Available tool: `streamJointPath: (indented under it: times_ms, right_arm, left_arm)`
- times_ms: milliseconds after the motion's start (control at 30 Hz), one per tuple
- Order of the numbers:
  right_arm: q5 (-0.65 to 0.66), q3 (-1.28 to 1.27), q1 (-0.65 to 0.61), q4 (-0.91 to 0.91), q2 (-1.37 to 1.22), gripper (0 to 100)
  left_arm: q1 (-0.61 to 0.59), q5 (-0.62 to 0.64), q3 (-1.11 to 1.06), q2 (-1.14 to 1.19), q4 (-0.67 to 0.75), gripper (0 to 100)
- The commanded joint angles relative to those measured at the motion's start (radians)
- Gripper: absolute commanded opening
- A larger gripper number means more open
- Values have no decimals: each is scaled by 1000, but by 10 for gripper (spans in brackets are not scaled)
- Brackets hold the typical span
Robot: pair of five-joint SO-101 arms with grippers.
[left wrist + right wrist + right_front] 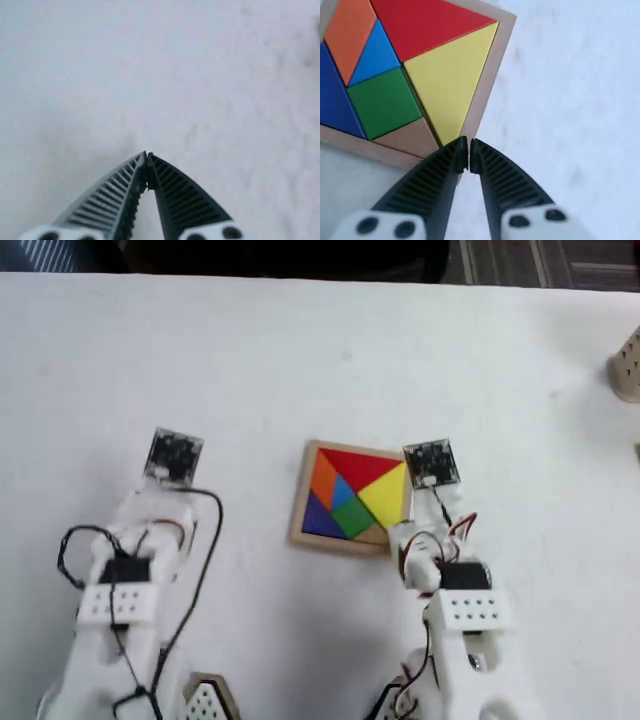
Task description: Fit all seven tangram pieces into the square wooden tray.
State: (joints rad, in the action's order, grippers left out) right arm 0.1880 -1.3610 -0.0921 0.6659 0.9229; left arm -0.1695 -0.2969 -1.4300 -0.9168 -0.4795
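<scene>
The right hand [469, 150], closed, sits at the tray [485, 75] corner, perhaps touching it; the left hand [147, 162], closed, hangs over the desk [200, 75].

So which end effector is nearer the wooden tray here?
Right. The right end effector sits at a corner of the tray, by the yellow triangle; the left end effector is over table, apart from it.
</scene>
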Motion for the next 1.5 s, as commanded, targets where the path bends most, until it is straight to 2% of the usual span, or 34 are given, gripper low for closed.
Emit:
streamJointPath:
  times_ms: [0, 333, 567, 667, 767, 967, 1100, 1467]
  right_arm:
    - [-3, -15, 7, -21, 38, 21]
    - [-6, -152, 7, -13, 116, 19]
    - [-6, -261, 16, -2, 294, 18]
    - [-6, -292, 16, 53, 398, 18]
    - [-6, -301, 16, 200, 512, 18]
    - [-6, -307, 15, 556, 757, 20]
    - [-6, -330, 12, 610, 892, 19]
    - [-6, -330, 10, 602, 875, 19]
  left_arm:
    - [-13, -11, -54, -142, -54, 20]
    - [-15, -15, -210, -490, -310, 20]
    - [-15, -15, -236, -739, -574, 20]
    - [-13, -15, -261, -842, -647, 20]
    - [-5, -12, -262, -917, -706, 20]
    - [4, -15, -262, -909, -724, 20]
    - [2, -14, -262, -909, -779, 20]
    - [-2, -15, -262, -911, -806, 20]
